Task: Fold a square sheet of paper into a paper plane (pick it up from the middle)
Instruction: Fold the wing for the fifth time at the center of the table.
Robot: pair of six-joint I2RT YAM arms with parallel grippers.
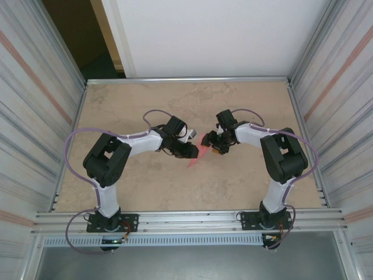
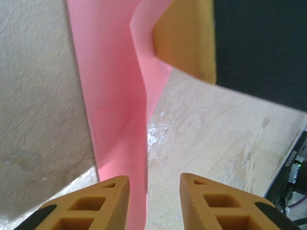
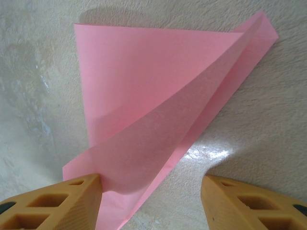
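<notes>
Left hand (image 2: 154,179) stands released, jaws apart, with the paper (image 2: 115,96) running between them unpinched. Right hand (image 3: 151,184) is released too, jaws wide, one finger (image 3: 62,201) against the raised flap (image 3: 168,139). The paper lies part-folded on the worktop (image 1: 250,181), mid-table between both hands. The biggest risk, I judge, is that with nothing gripping it the springy flap reopens and the fold is lost. A lesser one is a closing or nudging hand dragging the thin paper across the smooth worktop and skewing the crease. The smallest is a fingertip crumpling the pointed end.
</notes>
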